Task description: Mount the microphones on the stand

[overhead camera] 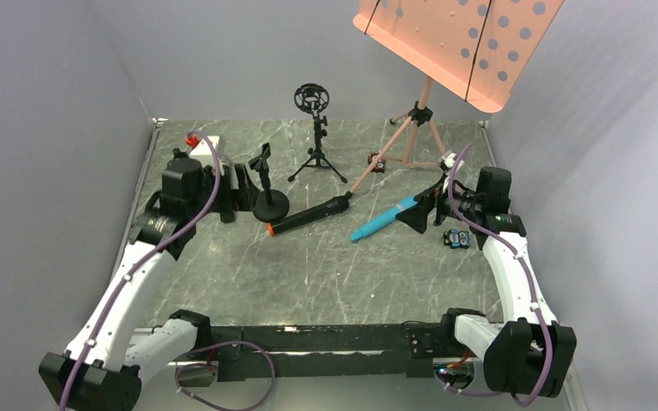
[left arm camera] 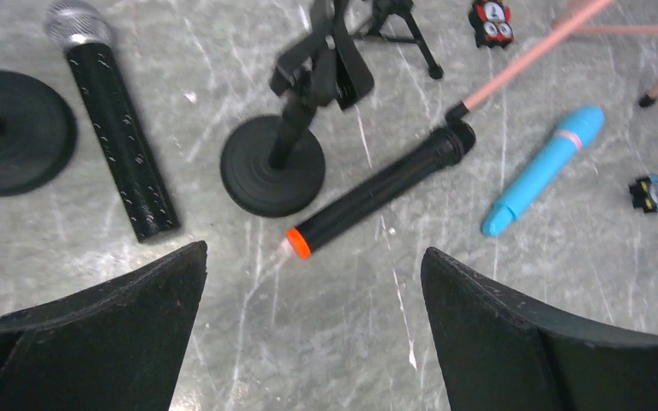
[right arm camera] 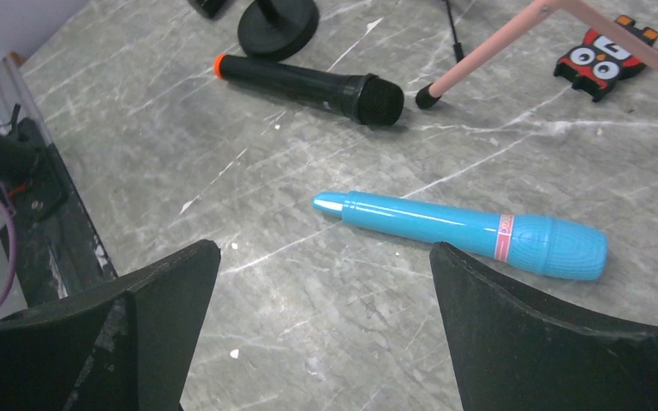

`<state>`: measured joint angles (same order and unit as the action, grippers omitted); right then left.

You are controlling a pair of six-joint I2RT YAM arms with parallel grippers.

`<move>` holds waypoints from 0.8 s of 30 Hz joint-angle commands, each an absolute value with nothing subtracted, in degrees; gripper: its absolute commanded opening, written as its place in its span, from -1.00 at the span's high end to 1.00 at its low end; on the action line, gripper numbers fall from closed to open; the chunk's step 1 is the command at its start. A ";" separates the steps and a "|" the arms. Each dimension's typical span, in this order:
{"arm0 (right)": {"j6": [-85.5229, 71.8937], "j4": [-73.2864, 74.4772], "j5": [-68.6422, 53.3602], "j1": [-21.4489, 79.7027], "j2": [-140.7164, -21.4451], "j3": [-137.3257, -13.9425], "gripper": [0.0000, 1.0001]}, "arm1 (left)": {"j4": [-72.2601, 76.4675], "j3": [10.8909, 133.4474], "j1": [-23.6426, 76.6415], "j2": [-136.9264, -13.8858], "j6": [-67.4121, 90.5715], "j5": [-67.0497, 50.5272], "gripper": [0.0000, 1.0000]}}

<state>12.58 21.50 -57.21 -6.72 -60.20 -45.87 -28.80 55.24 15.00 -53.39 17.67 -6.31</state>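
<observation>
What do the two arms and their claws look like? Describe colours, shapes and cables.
Both the left arm and right arm have white links, black joints and bases, and a purple cable running along each. The left claw and right claw each have two broad, matte black, wedge-shaped fingers.

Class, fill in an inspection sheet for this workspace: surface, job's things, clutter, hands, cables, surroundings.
Surface: grey marbled table.
Job's things: cyan mic, orange-ended black mic and mesh-headed black mic all lie flat, unmounted; clip stand and tripod shock-mount stand upright, empty.
Clutter: owl toy, small blue toy.
Hands: left hand open, empty; right hand open, empty.
Cables: purple cables along both arms.
Surroundings: grey walls; pink music stand at the back.
</observation>
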 commanded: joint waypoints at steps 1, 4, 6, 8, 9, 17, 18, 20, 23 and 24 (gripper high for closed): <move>19.01 24.14 -61.03 -6.59 -60.08 -47.33 -1.00 | -34.36 65.35 16.18 -58.69 15.05 4.04 -0.99; 19.38 24.43 -60.65 -6.59 -60.20 -47.47 -0.99 | -36.79 75.12 16.30 -64.76 12.68 4.32 -0.98; 19.43 24.46 -61.08 -6.52 -60.40 -47.37 -0.99 | -39.39 82.67 16.47 -69.87 11.23 1.69 -0.98; 19.58 24.65 -61.56 -6.43 -60.52 -47.37 -0.99 | -41.56 88.37 16.95 -74.83 9.83 0.81 -0.94; 19.72 24.74 -61.55 -6.42 -60.49 -47.37 -0.99 | -42.45 90.49 17.16 -76.95 9.24 0.81 -0.90; 20.20 25.03 -61.23 -6.33 -61.06 -47.53 -0.99 | -47.31 102.02 20.15 -90.68 5.31 3.10 -0.63; 20.17 24.98 -61.22 -6.37 -61.19 -47.51 -0.99 | -47.75 103.16 20.54 -92.06 4.96 3.83 -0.61; 20.32 25.04 -61.20 -6.34 -61.34 -47.54 -1.00 | -49.31 105.74 21.26 -94.92 4.50 5.00 -0.57; 20.46 25.11 -60.85 -6.28 -61.46 -47.55 -0.99 | -51.24 108.40 22.03 -98.55 3.93 6.85 -0.48; 20.55 25.20 -60.85 -6.36 -61.48 -47.55 -0.99 | -51.76 108.79 22.32 -99.35 3.72 7.60 -0.46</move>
<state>18.57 25.52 -59.22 -6.63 -61.43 -45.89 -48.31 104.47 21.32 -97.56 5.80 3.81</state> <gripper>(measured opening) 0.995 0.748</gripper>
